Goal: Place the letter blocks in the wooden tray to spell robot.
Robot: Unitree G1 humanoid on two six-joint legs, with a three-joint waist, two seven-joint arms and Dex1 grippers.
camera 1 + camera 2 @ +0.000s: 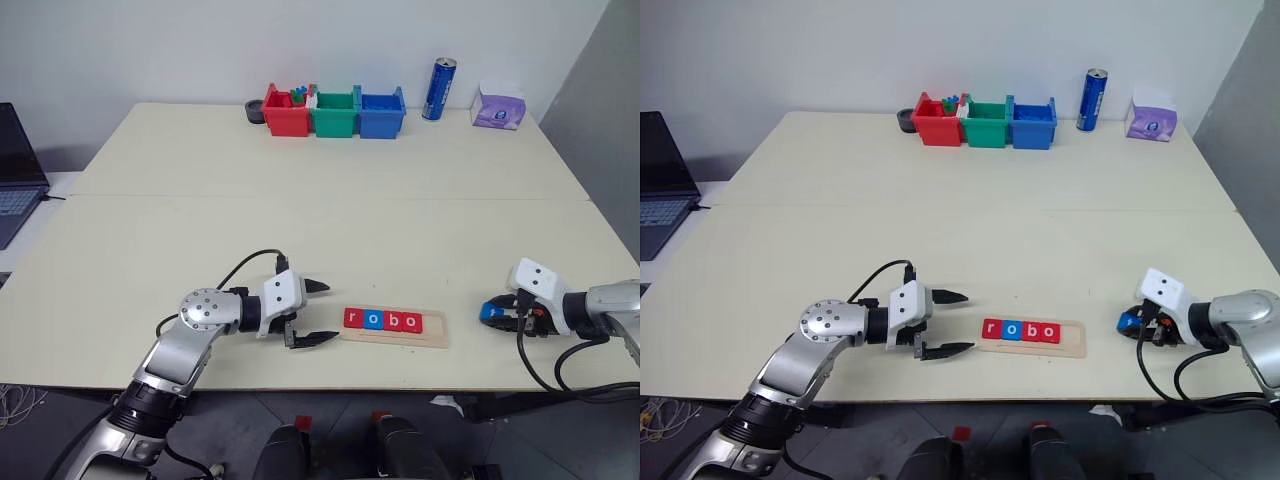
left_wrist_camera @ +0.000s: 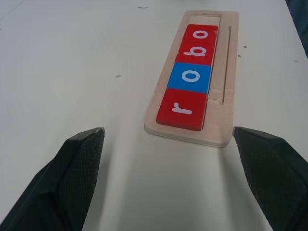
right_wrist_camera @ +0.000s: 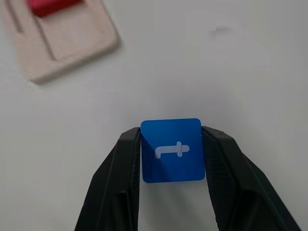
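The wooden tray (image 1: 434,327) lies near the table's front edge. Four letter blocks sit in its groove, reading left to right: red r (image 1: 352,318), blue o (image 1: 372,320), red b (image 1: 392,321), red o (image 1: 410,322). The tray's right end is bare wood. My left gripper (image 1: 328,312) stands open just left of the tray, pointing at its end, with nothing between its fingers. To the right of the tray, my right gripper (image 1: 492,313) is shut on a blue t block (image 3: 172,150), one finger (image 3: 126,159) against each side of it, close to the tabletop.
Red (image 1: 286,111), green (image 1: 333,113) and blue (image 1: 381,113) bins stand in a row at the table's far edge. A blue can (image 1: 439,89) and a purple tissue pack (image 1: 498,106) are to their right. A laptop (image 1: 15,170) sits off the left side.
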